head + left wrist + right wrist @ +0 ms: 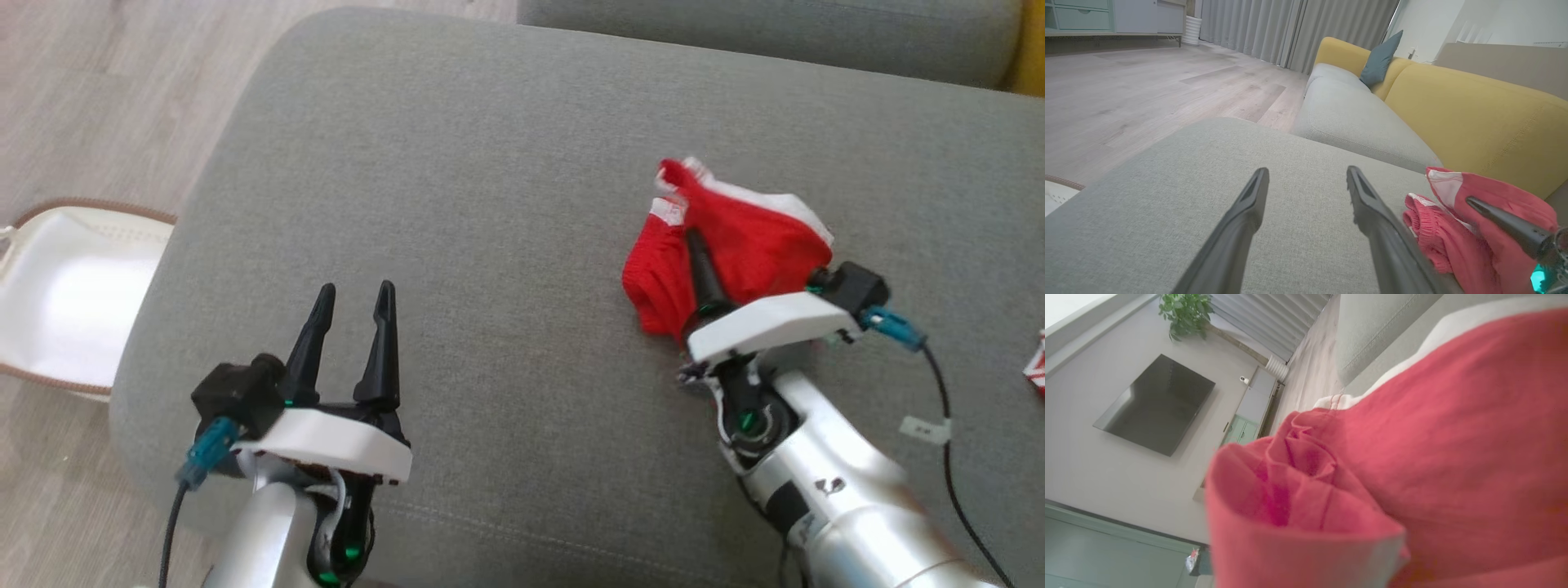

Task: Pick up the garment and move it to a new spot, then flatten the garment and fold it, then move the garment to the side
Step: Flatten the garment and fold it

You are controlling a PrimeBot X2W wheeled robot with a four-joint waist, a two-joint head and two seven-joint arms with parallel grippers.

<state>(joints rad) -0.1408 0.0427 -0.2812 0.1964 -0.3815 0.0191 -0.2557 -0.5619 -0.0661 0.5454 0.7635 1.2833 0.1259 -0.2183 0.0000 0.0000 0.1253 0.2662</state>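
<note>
I judge the first step is in hand: my right gripper (pixel 699 245) is clenched on the bunched red-and-white garment (pixel 751 237), right of centre over the grey sofa cushion (pixel 490 147). The left gripper (pixel 353 296), lower left, is spread and empty. Next I'd lay the garment down and let go. The wood floor (pixel 98 98) and a white basket (pixel 73 302) lie at the left edge.

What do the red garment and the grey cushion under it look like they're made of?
The red garment looks like thin, soft cloth, matte, with white trim; it bunches into loose folds, though the fibre is unclear. The grey cushion looks like woven upholstery fabric, matte, with a visible heathered weave and a stitched seam.
</note>
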